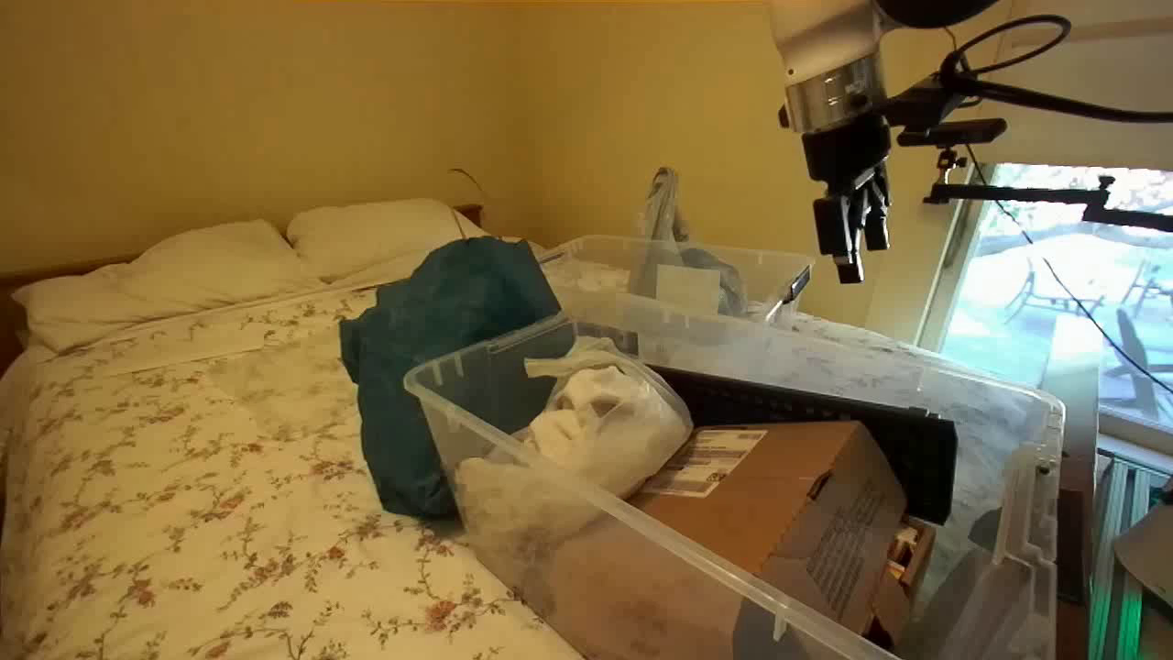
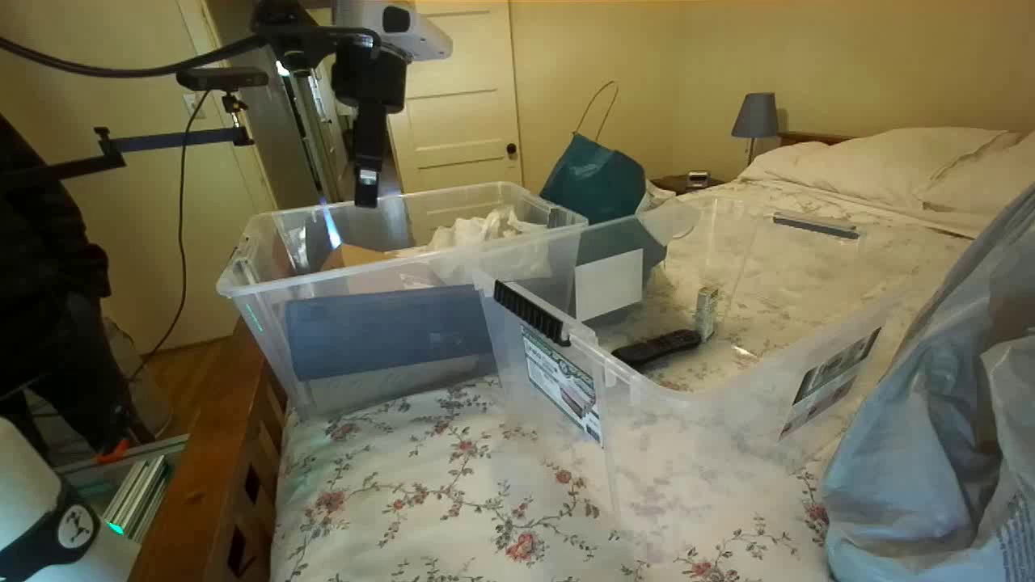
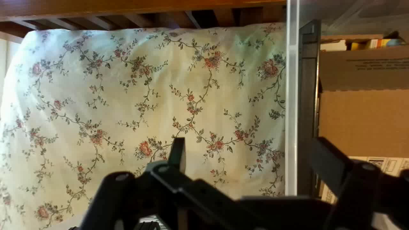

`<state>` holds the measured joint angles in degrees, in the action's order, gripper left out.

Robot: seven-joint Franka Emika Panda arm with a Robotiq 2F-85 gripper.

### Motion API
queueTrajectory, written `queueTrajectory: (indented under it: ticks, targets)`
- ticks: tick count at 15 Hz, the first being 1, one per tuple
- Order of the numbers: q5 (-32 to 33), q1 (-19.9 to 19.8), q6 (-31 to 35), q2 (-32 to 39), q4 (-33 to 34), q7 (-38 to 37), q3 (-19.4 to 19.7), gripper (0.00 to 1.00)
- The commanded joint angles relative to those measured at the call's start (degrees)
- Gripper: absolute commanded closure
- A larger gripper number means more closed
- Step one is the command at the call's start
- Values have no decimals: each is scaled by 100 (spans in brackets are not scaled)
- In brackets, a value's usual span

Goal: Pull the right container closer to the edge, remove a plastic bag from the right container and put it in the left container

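Hand [image 1: 861, 255], spread wide, above and apart from the box-holding tub [image 1: 692, 550] and the black-ended tub [image 2: 623, 404]

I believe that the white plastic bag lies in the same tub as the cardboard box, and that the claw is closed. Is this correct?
Not quite: the claw is open; the wrist view shows its fingers standing wide apart. The white plastic bag does lie in the same tub as the cardboard box.
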<state>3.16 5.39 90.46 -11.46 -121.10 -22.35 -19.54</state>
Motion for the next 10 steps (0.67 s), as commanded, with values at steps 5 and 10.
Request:
queueTrajectory:
  ticks: [5, 10]
  targets:
    - [-429, 48, -437, 309, 349, -868, 374, 0]
    - [-709, -90, -592, 896, 847, -1630, 802, 0]
